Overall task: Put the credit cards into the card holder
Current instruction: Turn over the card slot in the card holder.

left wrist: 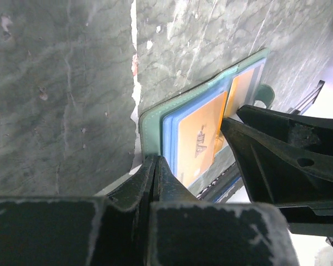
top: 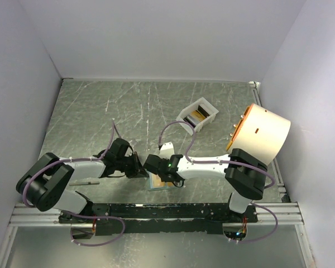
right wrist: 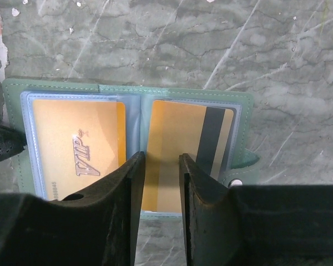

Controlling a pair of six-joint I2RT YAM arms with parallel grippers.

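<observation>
The sage-green card holder (right wrist: 127, 92) lies open and flat on the table, near the arm bases in the top view (top: 158, 182). A gold "VIP" card (right wrist: 77, 144) sits in its left sleeve. A gold card with a dark stripe (right wrist: 172, 124) sits in the right sleeve. My right gripper (right wrist: 162, 158) is just above the right card, jaws a narrow gap apart and holding nothing. My left gripper (left wrist: 155, 162) is shut, its tip at the holder's left edge (left wrist: 150, 127). More gold and dark cards (top: 198, 116) lie in the white tray.
The white tray (top: 184, 119) stands beyond the holder, towards the back right. A large pale round drum (top: 262, 134) sits at the right by the right arm. Both grippers (top: 140, 170) (top: 166, 178) crowd the holder. Grey walls close in left, right and back.
</observation>
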